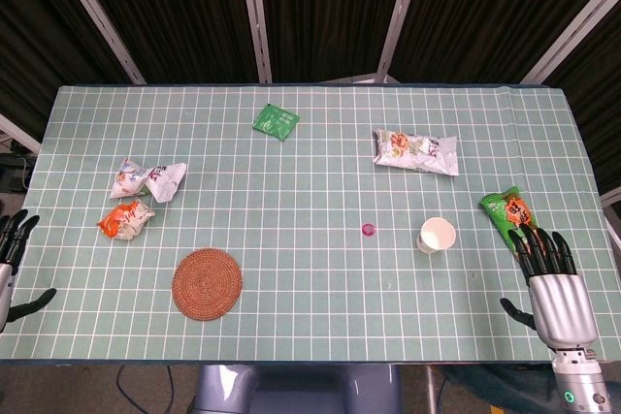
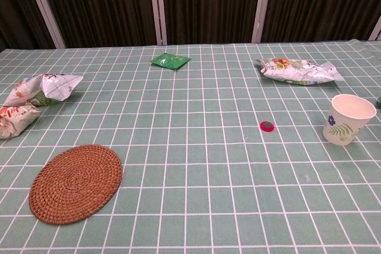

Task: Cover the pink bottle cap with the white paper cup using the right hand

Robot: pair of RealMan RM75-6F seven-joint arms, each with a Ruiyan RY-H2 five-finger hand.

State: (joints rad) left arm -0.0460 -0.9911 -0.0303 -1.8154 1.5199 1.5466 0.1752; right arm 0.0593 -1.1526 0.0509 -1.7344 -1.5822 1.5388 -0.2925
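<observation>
The small round pink bottle cap [image 1: 369,230] lies flat mid-bench, uncovered. The white paper cup [image 1: 437,236] with a leaf print stands upright at its 3 o'clock, apart. The right hand [image 1: 555,283] hovers above the bench's edge, fingers spread, empty; the left hand [image 1: 12,259] likewise.

The table [image 1: 291,191] is covered by a green checked cloth, on which a white paper cup [image 1: 437,236], a pink bottle cap [image 1: 369,230], a woven mat [image 1: 207,283] and snack packets [image 1: 416,151] are laid.
</observation>
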